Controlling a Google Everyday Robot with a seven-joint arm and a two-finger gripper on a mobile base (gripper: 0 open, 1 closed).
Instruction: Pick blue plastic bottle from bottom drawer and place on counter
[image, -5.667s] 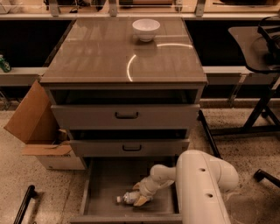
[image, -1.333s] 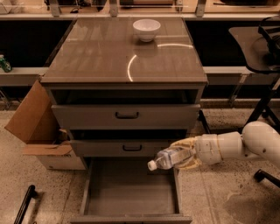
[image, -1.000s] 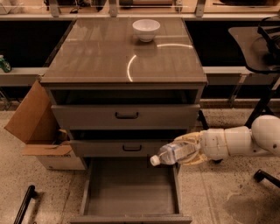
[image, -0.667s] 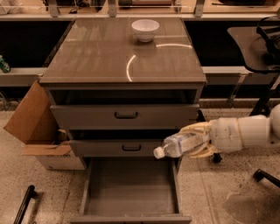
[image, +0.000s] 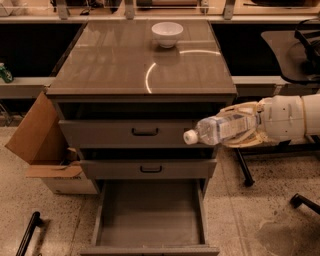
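My gripper (image: 240, 126) reaches in from the right and is shut on the blue plastic bottle (image: 220, 130), a clear bottle with a white cap pointing left. It holds the bottle on its side, in front of the top drawer's right end and just below the counter's (image: 125, 65) front edge. The bottom drawer (image: 150, 215) is pulled out below, with a bare grey floor.
A white bowl (image: 167, 34) stands at the back of the counter. Two shallower drawers with black handles (image: 145, 132) sit partly open above the bottom one. An open cardboard box (image: 45, 150) stands at the left. A chair base (image: 300, 200) is at the right.
The bottle was lifted out of the bottom drawer and has risen up and to the right, from beside the middle drawer to top-drawer height.
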